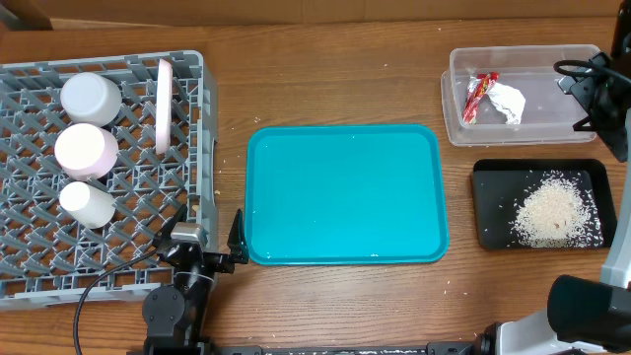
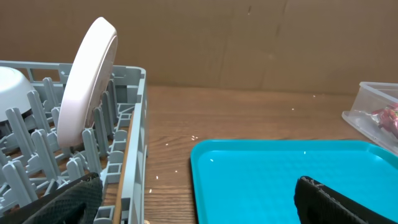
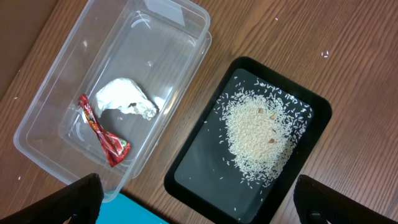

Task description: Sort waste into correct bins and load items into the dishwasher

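Only finger edges of the right gripper [image 3: 212,208] show, at its wrist view's lower corners, spread wide and empty. The left gripper [image 1: 212,238], equally wide, sits by the near right corner of the dish rack [image 1: 39,247]. The right wrist view shows the crinkled wrapper [image 3: 102,137] and napkin [image 3: 124,98] in the clear tub [image 3: 74,68] at the table's far right corner, with rice crumbs [image 3: 258,130] heaped in the black tray [image 3: 199,180] beside it.

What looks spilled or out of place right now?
Only a few stray crumbs lie on the bare table outside the black tray; most rice is piled inside it. The wrapper and napkin sit in the clear tub, the plate stands on edge in the rack.
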Available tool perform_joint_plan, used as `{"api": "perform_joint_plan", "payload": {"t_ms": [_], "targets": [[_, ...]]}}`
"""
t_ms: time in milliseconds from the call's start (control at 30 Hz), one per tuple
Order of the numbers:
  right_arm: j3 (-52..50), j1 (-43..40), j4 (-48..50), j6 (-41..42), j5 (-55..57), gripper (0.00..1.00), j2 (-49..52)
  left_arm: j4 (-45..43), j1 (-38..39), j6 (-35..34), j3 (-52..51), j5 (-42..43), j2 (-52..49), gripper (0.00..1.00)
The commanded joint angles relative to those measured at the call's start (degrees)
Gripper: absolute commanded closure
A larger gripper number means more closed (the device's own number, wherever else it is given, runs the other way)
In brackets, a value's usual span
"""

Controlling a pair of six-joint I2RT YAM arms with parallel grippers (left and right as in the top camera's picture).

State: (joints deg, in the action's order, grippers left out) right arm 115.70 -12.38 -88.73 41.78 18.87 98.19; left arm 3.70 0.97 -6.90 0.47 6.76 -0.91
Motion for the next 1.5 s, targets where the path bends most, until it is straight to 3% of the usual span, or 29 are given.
{"api": "perform_joint_plan", "payload": {"t_ms": [0,600,1067,1267,1467], "targets": [[0.17,-0.13,0.11,0.04,0.76,0.00,-0.35,0.28,-0.59,1.11,-0.20,-0.94,0.70,0.00],[0.17,-0.11,0.11,0.04,0.81,0.00,-0.92,0.28,-0.59,1.11,-0.20,-0.94,0.70,0.00],[-0.98,2.67,8.61,0.24,1.29,0.00,-13.40,0.28,-0.59,1.11,-0.20,-0.94,0.70,0.00],[-13.88,8.59,21.31,0.22,2.97,0.00,-23.26,0.28,-0.59,1.11,-0.20,-0.94,0.68,0.00],[-41.66,14.25,39.43,0.20,2.95,0.00,-38.12,0.28,-0.59,1.09,-0.20,-0.94,0.70,0.00]]}}
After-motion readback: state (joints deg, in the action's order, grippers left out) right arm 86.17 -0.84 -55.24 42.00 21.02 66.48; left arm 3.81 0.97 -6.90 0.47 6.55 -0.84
